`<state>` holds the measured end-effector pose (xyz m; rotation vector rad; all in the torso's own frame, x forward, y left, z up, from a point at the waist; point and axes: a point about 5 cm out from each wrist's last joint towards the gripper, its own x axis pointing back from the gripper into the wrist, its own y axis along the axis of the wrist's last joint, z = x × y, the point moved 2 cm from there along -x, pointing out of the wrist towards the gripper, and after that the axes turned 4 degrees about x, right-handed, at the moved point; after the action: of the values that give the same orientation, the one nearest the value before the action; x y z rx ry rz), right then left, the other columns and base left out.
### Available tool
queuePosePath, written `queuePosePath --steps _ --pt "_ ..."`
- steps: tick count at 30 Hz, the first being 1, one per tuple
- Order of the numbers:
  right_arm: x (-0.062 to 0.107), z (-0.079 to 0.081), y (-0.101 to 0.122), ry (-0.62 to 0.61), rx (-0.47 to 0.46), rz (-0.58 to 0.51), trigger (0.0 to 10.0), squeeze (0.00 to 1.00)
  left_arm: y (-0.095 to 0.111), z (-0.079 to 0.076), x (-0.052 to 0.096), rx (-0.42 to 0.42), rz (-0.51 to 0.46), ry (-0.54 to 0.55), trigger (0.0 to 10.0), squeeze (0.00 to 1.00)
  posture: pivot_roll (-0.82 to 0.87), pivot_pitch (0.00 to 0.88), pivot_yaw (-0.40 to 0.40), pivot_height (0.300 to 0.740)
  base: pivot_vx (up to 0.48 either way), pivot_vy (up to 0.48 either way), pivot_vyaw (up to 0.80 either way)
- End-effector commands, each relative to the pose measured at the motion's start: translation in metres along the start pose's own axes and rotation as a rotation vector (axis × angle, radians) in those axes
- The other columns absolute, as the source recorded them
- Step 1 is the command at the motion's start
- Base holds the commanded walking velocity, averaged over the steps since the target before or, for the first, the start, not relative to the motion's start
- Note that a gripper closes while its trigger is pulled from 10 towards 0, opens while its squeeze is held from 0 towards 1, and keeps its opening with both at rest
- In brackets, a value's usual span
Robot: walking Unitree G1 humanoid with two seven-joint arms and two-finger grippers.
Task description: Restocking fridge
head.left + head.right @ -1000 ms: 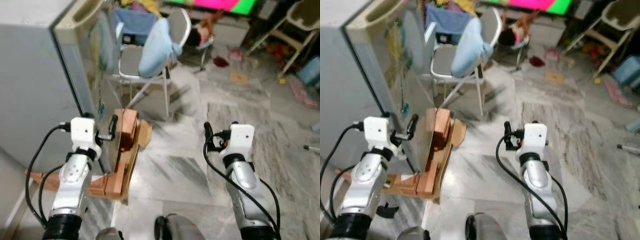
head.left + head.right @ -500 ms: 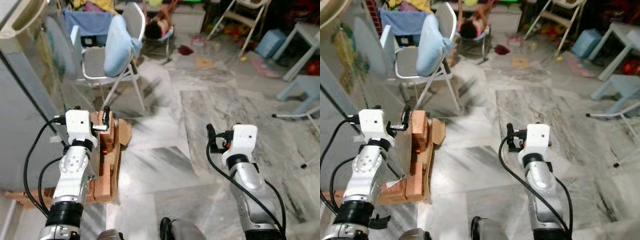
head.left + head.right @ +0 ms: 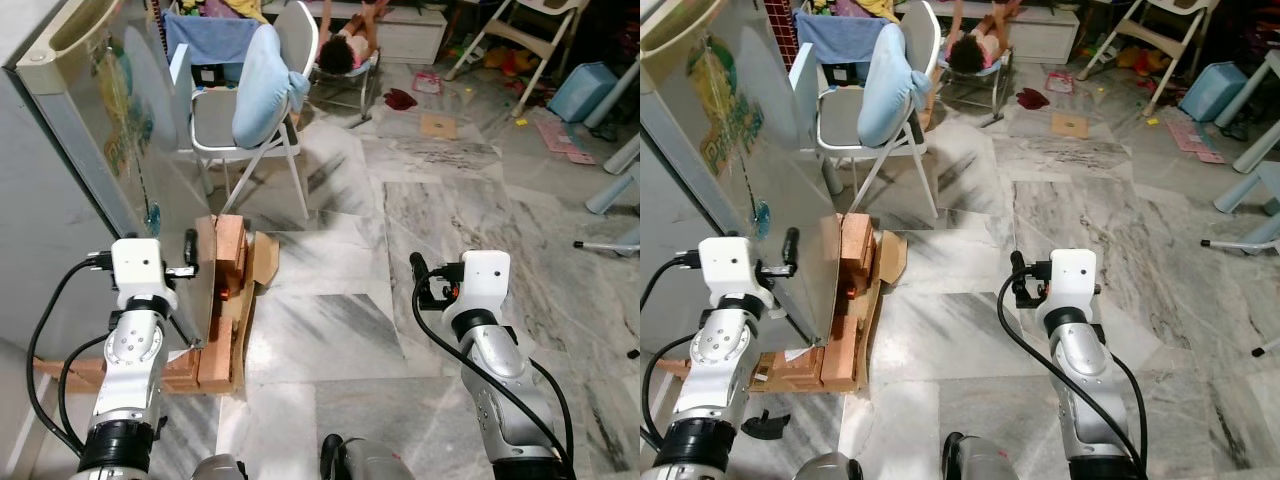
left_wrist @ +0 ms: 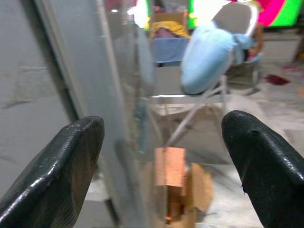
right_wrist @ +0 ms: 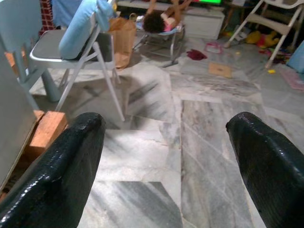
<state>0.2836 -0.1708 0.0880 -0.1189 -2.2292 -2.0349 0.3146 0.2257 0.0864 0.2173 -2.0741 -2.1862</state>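
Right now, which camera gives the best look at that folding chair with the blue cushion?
The right eye view: the whole folding chair shows, legs to backrest, sharply. The left eye view shows it much the same. The right wrist view shows its seat, cushion and legs; the left wrist view shows it blurred, past the fridge's edge.

My arms are silver, built of rounded metal segments with small dark screw holes, each ending in a ribbed black collar near my body. Each wrist carries a boxy white housing with a small dark dot on its top face. Glossy black cables loop out from each housing and run back along the forearm. My left gripper [image 4: 161, 156] and right gripper [image 5: 164, 156] each have two thick, blunt, glossy black fingers with a slightly pebbled skin. Beside the right housing sits a small red and black fitting.
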Motion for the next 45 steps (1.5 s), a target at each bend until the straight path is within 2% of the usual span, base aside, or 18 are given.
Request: queuePosePath --steps 1,2,3,4,10,19,21,25,31,34,38,44,45 --pt "-0.001 0.0 -0.002 0.008 0.001 0.018 10.0 0.0 0.004 0.0 -0.004 -0.013 -0.016 0.012 10.0 0.0 -0.03 0.098 -0.073 0.74 0.0 0.0 0.0" --pt "-0.001 0.0 -0.002 0.008 0.0 0.017 10.0 0.0 0.008 0.0 -0.013 -0.001 -0.02 0.037 10.0 0.0 -0.03 0.102 -0.072 0.74 0.0 0.0 0.0" --pt "-0.001 0.0 -0.002 0.008 0.0 0.017 10.0 0.0 0.008 0.0 -0.013 -0.001 -0.02 0.037 10.0 0.0 -0.03 0.102 -0.072 0.74 0.0 0.0 0.0" --pt "-0.001 0.0 -0.001 0.008 0.0 0.016 10.0 0.0 0.012 -0.001 -0.02 0.012 -0.026 0.055 10.0 0.0 -0.04 0.102 -0.07 0.74 0.0 0.0 0.0" --pt "-0.001 0.0 -0.001 0.003 -0.003 0.017 10.0 0.0 0.016 -0.004 -0.03 0.008 -0.035 0.061 10.0 0.0 -0.04 0.101 -0.068 0.74 0.0 0.0 0.0" --pt "-0.002 0.0 -0.001 0.008 -0.003 0.019 10.0 0.0 0.019 0.009 -0.032 -0.017 -0.063 0.15 10.0 0.0 -0.04 0.1 -0.071 0.74 0.0 0.0 0.0" --pt "-0.002 0.001 -0.002 0.014 0.002 0.02 10.0 0.0 0.014 0.016 -0.027 -0.033 -0.055 0.182 10.0 0.0 -0.03 0.097 -0.073 0.74 0.0 0.0 0.0" --pt "-0.003 0.001 -0.002 0.016 0.003 0.022 10.0 0.0 0.009 0.02 -0.027 -0.015 -0.04 0.194 10.0 0.0 -0.03 0.098 -0.075 0.74 0.0 0.0 0.0" --pt "-0.004 0.002 -0.001 0.022 0.012 0.015 10.0 0.0 0.012 0.003 -0.034 0.027 -0.043 0.112 10.0 0.0 -0.03 0.091 -0.078 0.74 0.0 0.0 0.0" --pt "-0.004 0.002 -0.001 0.024 0.015 0.014 10.0 0.0 0.012 -0.007 -0.037 0.008 -0.045 0.066 10.0 0.0 -0.03 0.089 -0.081 0.74 0.0 0.0 0.0" --pt "-0.004 0.002 0.0 0.025 0.017 0.012 10.0 0.0 0.012 -0.01 -0.039 0.006 -0.041 0.056 10.0 0.0 -0.03 0.089 -0.081 0.74 0.0 0.0 0.0" --pt "-0.003 0.003 0.0 0.029 0.013 0.013 10.0 0.0 0.012 -0.028 -0.045 0.025 -0.012 -0.017 10.0 0.0 -0.04 0.094 -0.082 0.74 0.0 0.0 0.0" --pt "-0.004 0.004 0.001 0.034 0.012 0.013 10.0 0.0 0.012 -0.036 -0.047 0.035 -0.002 -0.047 10.0 0.0 -0.04 0.094 -0.082 0.74 0.0 0.0 0.0"
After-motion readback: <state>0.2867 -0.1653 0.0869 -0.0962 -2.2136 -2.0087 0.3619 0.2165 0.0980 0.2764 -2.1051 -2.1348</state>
